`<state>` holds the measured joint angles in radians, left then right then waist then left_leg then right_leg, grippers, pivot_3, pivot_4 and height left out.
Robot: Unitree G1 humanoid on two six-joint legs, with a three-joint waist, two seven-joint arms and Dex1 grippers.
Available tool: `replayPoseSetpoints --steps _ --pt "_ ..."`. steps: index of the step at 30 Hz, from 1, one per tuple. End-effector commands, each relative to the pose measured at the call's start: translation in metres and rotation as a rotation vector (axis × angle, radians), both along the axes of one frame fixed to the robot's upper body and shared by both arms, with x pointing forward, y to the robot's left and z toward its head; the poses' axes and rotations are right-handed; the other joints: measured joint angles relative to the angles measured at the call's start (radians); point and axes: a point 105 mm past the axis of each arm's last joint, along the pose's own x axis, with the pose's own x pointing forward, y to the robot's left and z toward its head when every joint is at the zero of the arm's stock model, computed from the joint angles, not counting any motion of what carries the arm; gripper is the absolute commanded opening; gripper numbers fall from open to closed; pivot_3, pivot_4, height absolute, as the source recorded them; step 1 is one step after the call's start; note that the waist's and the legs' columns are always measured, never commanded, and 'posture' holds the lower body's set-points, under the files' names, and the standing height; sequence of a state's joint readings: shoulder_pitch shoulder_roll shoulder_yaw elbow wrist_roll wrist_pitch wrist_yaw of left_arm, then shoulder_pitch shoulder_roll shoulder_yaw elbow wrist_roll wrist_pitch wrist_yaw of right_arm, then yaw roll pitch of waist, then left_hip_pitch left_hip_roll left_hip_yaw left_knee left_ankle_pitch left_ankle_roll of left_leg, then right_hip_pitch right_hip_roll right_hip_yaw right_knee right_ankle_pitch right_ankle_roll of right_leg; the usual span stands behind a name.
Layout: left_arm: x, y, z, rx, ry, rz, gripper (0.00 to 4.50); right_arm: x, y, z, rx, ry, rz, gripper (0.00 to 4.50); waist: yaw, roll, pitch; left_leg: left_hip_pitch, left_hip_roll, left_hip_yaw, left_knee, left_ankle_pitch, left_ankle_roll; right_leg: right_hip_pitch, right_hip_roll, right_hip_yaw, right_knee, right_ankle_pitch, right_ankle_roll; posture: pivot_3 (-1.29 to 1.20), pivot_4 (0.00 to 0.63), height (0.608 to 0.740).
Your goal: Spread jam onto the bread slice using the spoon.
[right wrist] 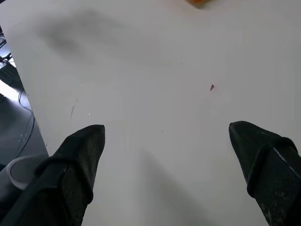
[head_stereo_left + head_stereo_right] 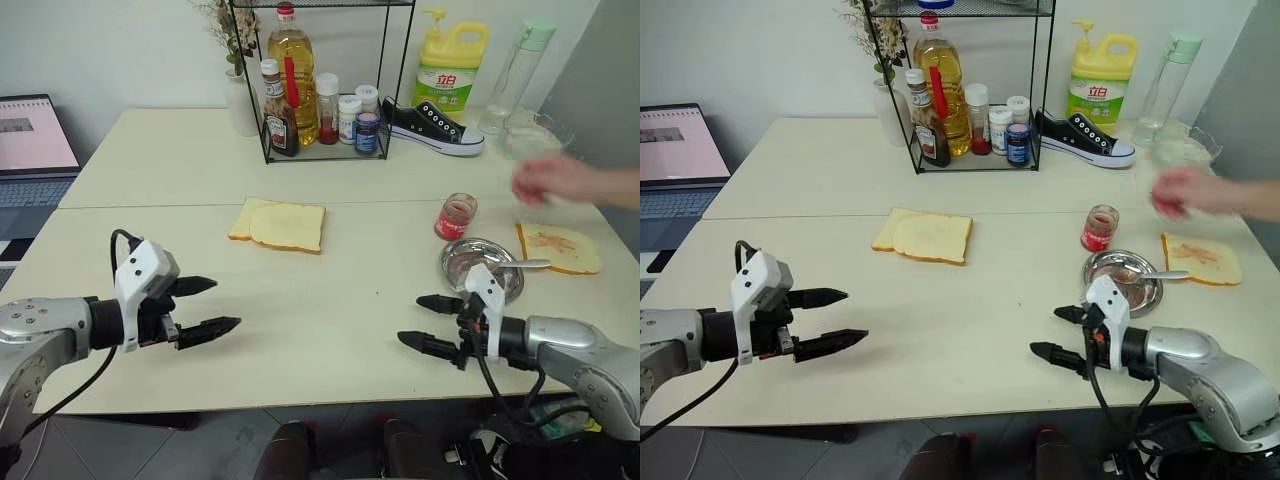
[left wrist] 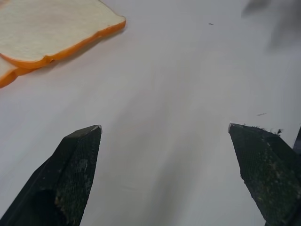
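My table, laid out from where I stand

Two stacked slices (image 2: 278,224) lie mid-table ahead of my left gripper (image 2: 205,306); my right gripper (image 2: 428,322) hangs wide-jawed just before the round dish (image 2: 480,268), with the spoon (image 2: 527,264) resting across its right rim. The jar (image 2: 456,216) stands just behind the dish, and the bread slice (image 2: 559,248), jam (image 2: 551,240) on top, lies right of it. A person's hand (image 2: 560,181) hovers behind that slice. The wire rack (image 2: 322,80) stands at the back, a shoe (image 2: 432,127) to its right.
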<state>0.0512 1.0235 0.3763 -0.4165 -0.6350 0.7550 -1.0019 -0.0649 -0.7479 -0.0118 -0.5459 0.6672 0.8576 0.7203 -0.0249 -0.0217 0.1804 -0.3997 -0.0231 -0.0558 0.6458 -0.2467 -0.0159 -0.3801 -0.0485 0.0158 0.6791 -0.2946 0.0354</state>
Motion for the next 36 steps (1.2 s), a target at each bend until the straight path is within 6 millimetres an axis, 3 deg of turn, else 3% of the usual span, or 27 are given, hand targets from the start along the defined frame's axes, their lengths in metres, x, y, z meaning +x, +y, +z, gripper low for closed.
replayPoseSetpoints --steps 1,10,29,36 --pt "0.003 0.000 0.010 0.031 -0.040 -0.026 4.50 -0.001 -0.001 0.013 0.000 -0.052 0.027 4.48 0.000 0.000 0.000 0.000 0.000 0.000 0.000 0.000 0.000 0.000 0.000 0.000 0.000 0.000 0.000 0.00 0.150 0.740" --pt "0.004 -0.006 0.007 -0.015 -0.013 -0.029 4.50 0.001 -0.005 0.014 -0.005 -0.062 0.016 4.48 0.000 0.000 0.000 0.000 0.000 0.000 0.000 0.000 0.000 0.000 0.000 0.000 0.000 0.000 0.000 0.00 0.150 0.740" --pt "0.008 0.007 0.012 -0.003 -0.045 0.033 4.50 0.004 -0.006 0.021 -0.010 -0.082 0.026 4.48 0.000 0.000 0.000 0.000 0.000 0.000 0.000 0.000 0.000 0.000 0.000 0.000 0.000 0.000 0.000 0.00 0.150 0.740" --pt "0.047 0.027 0.014 -0.048 -0.166 0.233 4.50 0.003 0.000 0.026 -0.008 -0.107 0.050 4.48 0.004 -0.001 0.000 0.000 0.000 0.000 0.001 0.000 0.000 0.000 0.000 0.000 0.000 0.000 0.000 0.00 0.150 0.740"
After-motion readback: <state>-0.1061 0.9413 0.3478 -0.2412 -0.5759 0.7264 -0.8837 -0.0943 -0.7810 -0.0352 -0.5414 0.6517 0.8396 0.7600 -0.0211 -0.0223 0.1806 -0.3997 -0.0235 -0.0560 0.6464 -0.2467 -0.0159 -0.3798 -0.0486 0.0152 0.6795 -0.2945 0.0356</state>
